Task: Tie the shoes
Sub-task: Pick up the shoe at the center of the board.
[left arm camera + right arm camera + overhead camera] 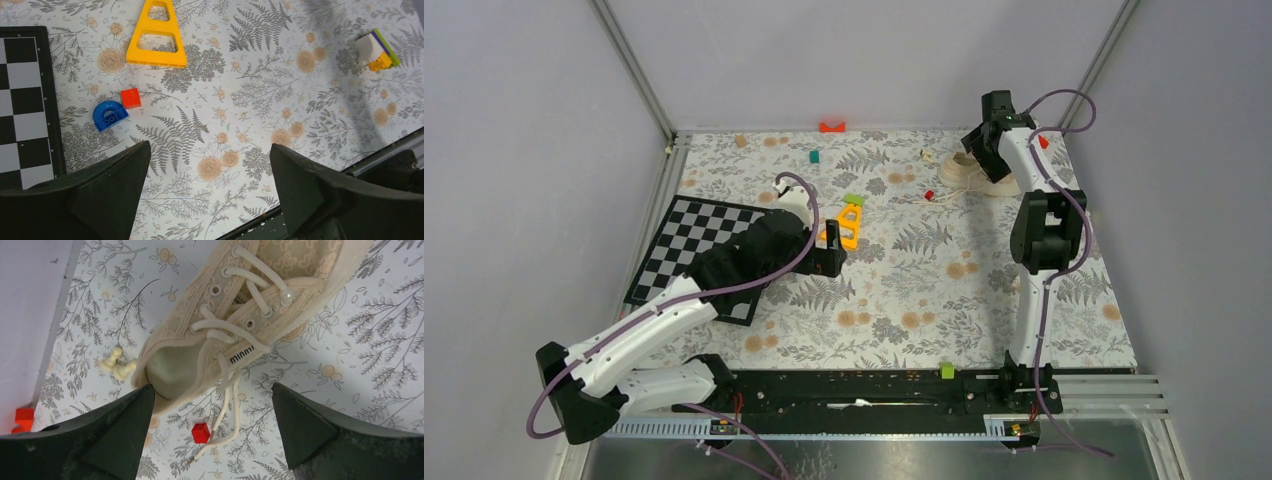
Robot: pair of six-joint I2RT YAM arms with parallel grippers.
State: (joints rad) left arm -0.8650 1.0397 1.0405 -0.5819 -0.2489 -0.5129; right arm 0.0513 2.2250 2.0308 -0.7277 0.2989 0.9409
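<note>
Fingers (100, 440) of the right arm stand wide apart and hold nothing, one at the lower left and one at the lower right of the wrist view. The sneaker (240, 315) lies on the floral desk (380, 355) above them, running from the middle of that frame to its top right. Its heel opening faces the lower left, just beside the tip of the lower-left finger. The laces (227, 330) are threaded through the eyelets but not tied. Their loose ends trail down onto the desk in the gap between the two fingers, next to a small red cube (200, 432). A cream chess piece (117, 365) lies left of the heel, and a red block (22, 417) sits at the left edge by the grey wall (30, 290).

From above, the sneaker (972, 172) is in the upper right of the frame, near the far edge of the desk, partly under the right arm's wrist.

Left fingers (100, 200) are also spread wide and empty, high over the middle of the desk. In their wrist view a yellow triangular frame piece (156, 37) lies at the top, with a red brick (131, 98) touching a blue arch brick (109, 115) at middle left. A chessboard (25, 110) fills the left edge and a stack of white, yellow and green bricks (377, 50) sits at the upper right.
</note>
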